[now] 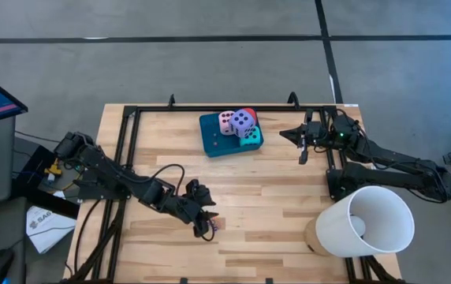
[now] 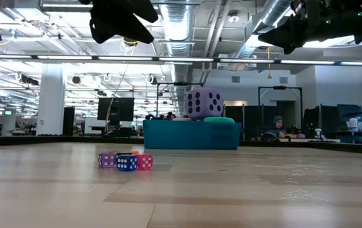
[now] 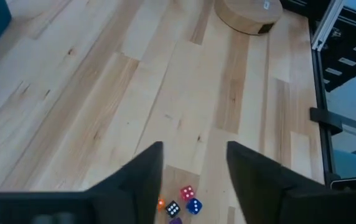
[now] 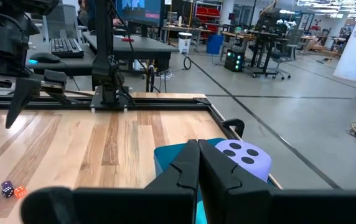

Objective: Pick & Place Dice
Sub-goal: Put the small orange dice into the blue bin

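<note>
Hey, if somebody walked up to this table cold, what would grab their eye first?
Probably the pile of big soft dice heaped on the teal tray at the table's far edge, the purple one on top. Next, the cluster of tiny dice on the bare wood right below the left gripper, whose fingers stand apart above them. The right gripper waits shut beside the tray.

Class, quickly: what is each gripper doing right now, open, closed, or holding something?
Left gripper: open, empty, above the small coloured dice on the wooden table.
Right gripper: closed, holding nothing, near the large purple die.
</note>
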Available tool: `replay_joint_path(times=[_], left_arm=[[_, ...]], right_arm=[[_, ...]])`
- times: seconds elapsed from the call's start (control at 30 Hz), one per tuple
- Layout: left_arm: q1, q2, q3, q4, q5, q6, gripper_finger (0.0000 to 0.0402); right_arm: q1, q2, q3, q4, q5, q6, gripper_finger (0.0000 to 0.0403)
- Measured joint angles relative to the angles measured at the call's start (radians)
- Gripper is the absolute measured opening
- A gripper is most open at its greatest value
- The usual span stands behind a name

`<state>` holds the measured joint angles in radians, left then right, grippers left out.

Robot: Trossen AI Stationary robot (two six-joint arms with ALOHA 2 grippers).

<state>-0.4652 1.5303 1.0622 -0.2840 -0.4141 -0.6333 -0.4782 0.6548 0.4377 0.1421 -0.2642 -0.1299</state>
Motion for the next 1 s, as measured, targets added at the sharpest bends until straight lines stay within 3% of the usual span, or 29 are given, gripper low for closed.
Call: replay_joint_path(times=[0.17,0.37,1.0], left_arm=[[0.0,0.0,0.0,0.002,0.0,0.049,0.0226],[0.008,0.0,0.0,0.056,0.0,0.053,0.0259],[0.008,0.0,0.0,0.128,-0.001,0.049,0.026]], right_arm=[[0.0,0.0,0.0,0.0,0.0,0.0,0.0],[0.0,0.0,0.0,0.0,0.0,0.0,0.0],[0.0,0.0,0.0,0.0,0.0,0.0,0.0]])
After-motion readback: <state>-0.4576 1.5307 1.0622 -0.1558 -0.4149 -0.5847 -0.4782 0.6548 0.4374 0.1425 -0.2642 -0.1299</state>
